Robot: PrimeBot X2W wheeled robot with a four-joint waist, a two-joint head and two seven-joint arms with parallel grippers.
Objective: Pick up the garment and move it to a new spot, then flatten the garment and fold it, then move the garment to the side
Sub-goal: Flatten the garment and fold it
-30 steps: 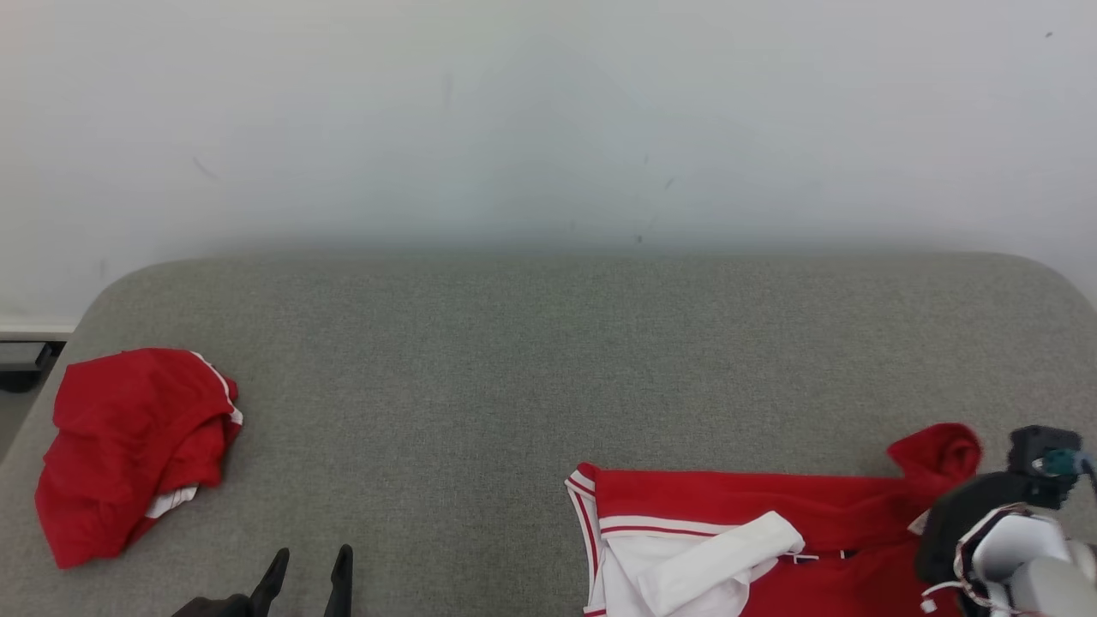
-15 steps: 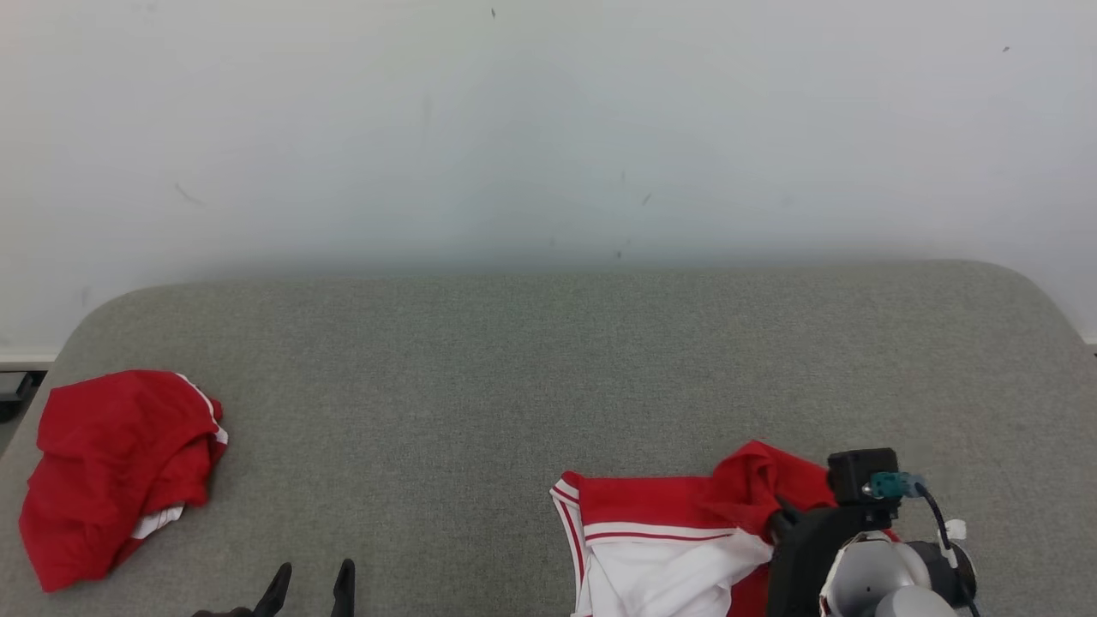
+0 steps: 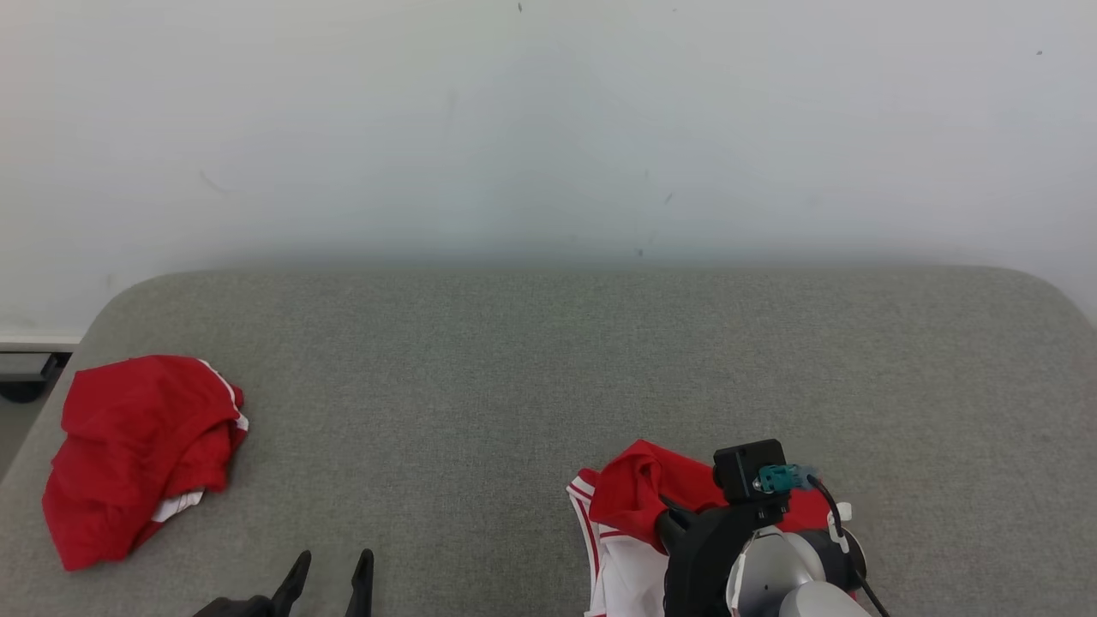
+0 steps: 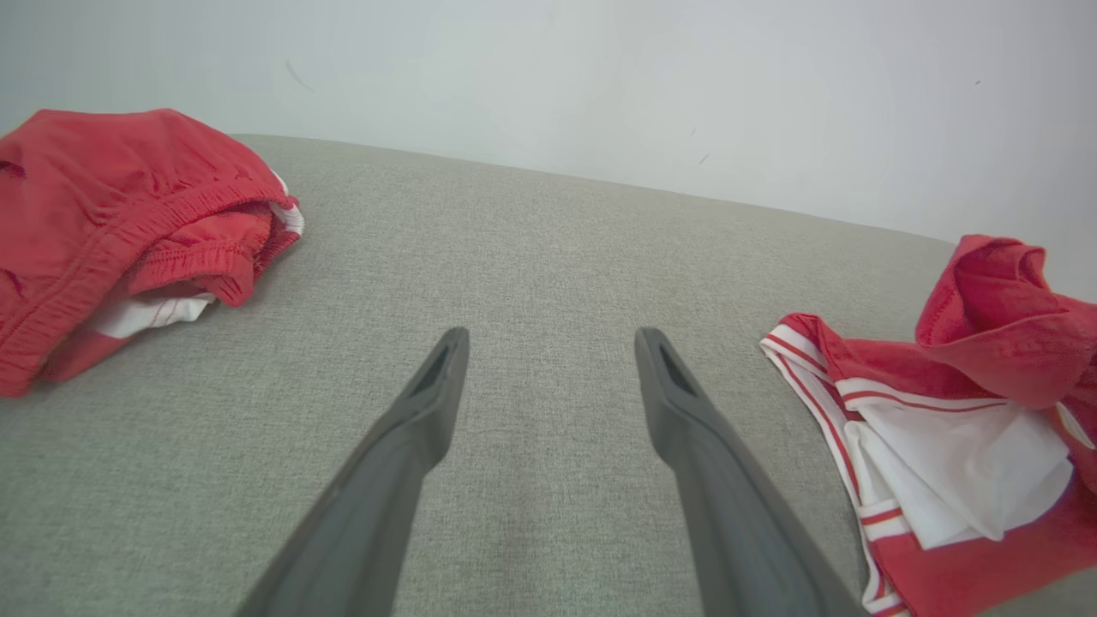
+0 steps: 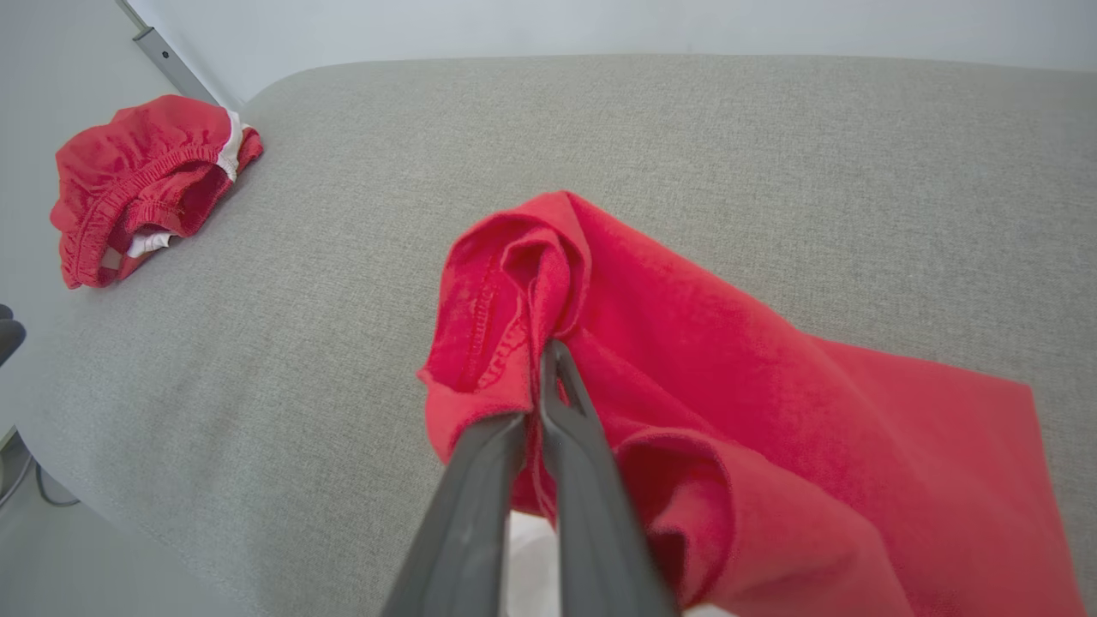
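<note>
Right gripper (image 5: 536,386) is clamping a bunched red fold of the garment (image 5: 728,386), which is lying near the grey cushion's (image 3: 514,368) front edge, right of centre. Left gripper (image 4: 548,343) is hovering wide apart, empty. Red bundle (image 3: 137,446) is lying far left.

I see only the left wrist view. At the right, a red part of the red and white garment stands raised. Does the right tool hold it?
Observer: Yes. In the right wrist view the right tool is shut on a bunched red fold of the garment.
Operator: Which part of the cloth is pinched?
Observer: A hemmed edge; its stitching shows just left of the tool.
Operator: And where is the arm itself?
Observer: In the head view the right wrist sits over the garment's right side and hides it.
</note>
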